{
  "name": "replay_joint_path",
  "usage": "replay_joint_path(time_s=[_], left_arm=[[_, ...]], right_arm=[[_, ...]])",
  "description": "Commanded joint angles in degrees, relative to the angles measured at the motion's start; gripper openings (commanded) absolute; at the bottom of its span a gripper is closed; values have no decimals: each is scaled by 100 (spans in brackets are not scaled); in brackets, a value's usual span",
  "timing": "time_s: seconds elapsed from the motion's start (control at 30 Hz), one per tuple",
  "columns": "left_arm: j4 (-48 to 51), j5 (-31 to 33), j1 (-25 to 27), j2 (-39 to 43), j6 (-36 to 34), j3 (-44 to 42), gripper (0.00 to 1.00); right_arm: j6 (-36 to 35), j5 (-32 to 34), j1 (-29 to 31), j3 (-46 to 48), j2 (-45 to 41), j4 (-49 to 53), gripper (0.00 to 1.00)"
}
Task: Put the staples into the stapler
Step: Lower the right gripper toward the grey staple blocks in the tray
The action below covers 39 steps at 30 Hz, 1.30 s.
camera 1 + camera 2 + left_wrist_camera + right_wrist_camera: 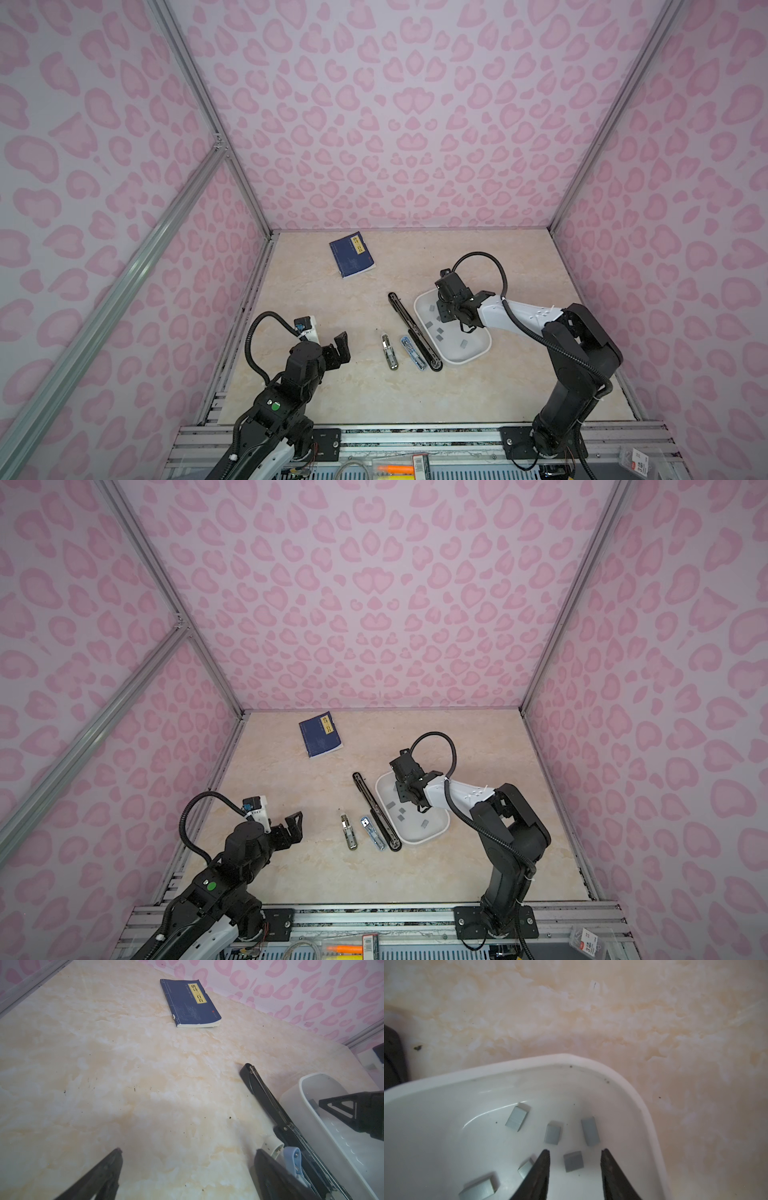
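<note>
Bare table [324, 299] between book [351, 254] and 3 staplers [413, 330]; tray wall [508, 1068] around staples [552, 1132].

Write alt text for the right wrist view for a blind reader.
The open right claw hangs over a white tray holding six small grey staple blocks, one showing between its tips. Beige marbled tabletop lies beyond.
</note>
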<state>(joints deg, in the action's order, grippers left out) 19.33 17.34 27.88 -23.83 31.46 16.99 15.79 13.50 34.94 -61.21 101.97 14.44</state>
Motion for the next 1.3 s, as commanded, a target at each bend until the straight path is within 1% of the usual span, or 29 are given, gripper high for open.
replay_joint_path(time_s=[0.0, 0.13, 0.23, 0.43, 0.6, 0.77, 1.07, 1.27], left_arm=[[-330, 187, 2, -75, -61, 23, 99], [-366, 413, -1, -215, -55, 77, 98], [-278, 415, -1, -248, -9, 102, 98], [-83, 418, -2, 165, 70, 14, 98], [-67, 523, -1, 473, 79, -68, 97], [-14, 526, -2, 472, 106, -50, 97], [-16, 543, -2, 463, 122, -56, 97], [-8, 548, -1, 470, 123, -48, 97]], right_arm=[[-224, 257, -72, -182, 212, 97, 43], [-311, 199, -170, -252, 420, 72, 43], [-352, 111, -191, -323, 600, 50, 42], [-392, 59, -229, -379, 780, -51, 41], [-341, -124, -249, -378, 894, -125, 39], [-249, -158, -248, -252, 828, -191, 36], [-151, 31, -250, 37, 560, -237, 38], [-94, -92, -251, 66, 617, -297, 37]])
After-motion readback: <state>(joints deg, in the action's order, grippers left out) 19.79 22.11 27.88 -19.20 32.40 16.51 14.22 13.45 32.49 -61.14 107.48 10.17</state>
